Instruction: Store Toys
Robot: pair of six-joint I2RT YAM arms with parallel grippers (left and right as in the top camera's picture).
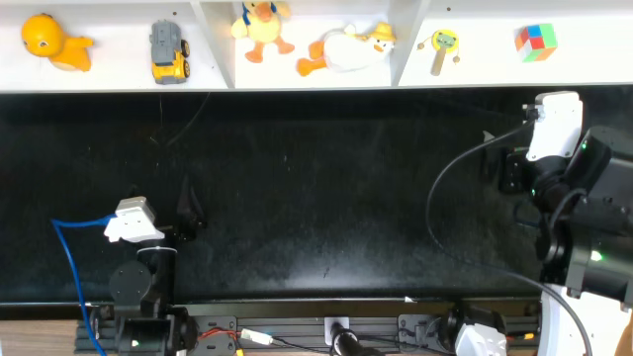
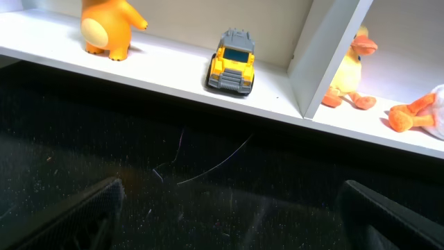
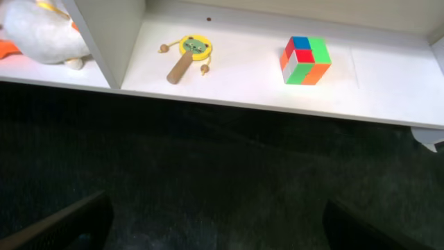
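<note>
We count six toys, two in each of three bays of the white shelf (image 1: 109, 79). Its left bay holds an orange duck-like figure (image 1: 54, 42) and a yellow-and-grey toy truck (image 1: 168, 51). A yellow plush duck (image 1: 262, 28) and a white plush duck (image 1: 346, 49) share its middle bay. A wooden rattle drum (image 1: 442, 47) and a multicoloured cube (image 1: 535, 42) sit in its right bay. Both claws, left (image 2: 229, 222) and right (image 3: 215, 222), gape empty before the shelf, over the black tabletop (image 1: 316, 198). Storing looks finished; we'd hold both arms back from the shelf's lip.

Black table (image 1: 316, 198) lies open up to the shelf (image 1: 316, 82), where dividers (image 1: 216, 40) and toys (image 1: 169, 51) narrow each bay.
</note>
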